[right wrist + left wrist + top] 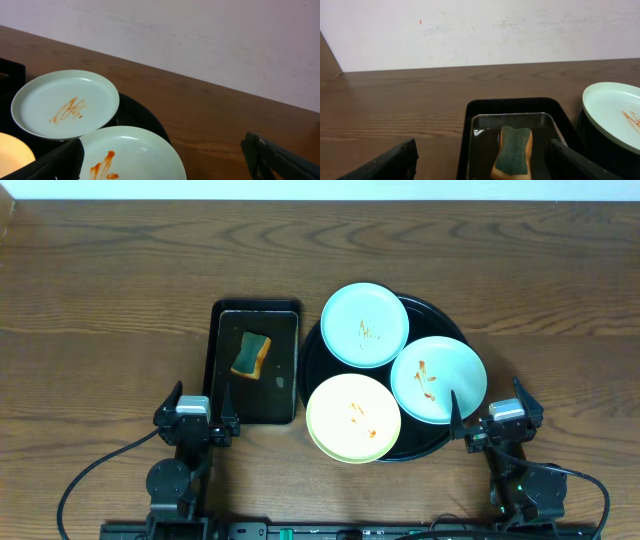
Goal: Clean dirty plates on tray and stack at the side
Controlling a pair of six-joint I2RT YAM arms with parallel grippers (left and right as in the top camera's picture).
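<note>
- While both arms sat at the near edge of the bench, the left tool was spread wide and held nothing, one finger over the near end of the rectangular tray.
- The right tool was likewise released and empty, one finger reaching over the rim of the nearer mint plate.
- Nearest among the dishes, the yellow plate lay on the front of the round tray, overhanging its rim; the right wrist view caught only a sliver of it.
- The overhead view showed all three plates together on the round tray, each marked with orange-brown sauce.
- The nearer mint plate sat on the tray's right side, its edge tucked under the farther mint plate in the right wrist view.
- A sponge lay inside the rectangular tray; the left wrist view showed its dark green face over a yellow body.
- That same view caught one smeared plate at its right edge, though which one could not be told.
- Farthest off, the wrist views showed a pale wall behind the bench.
</note>
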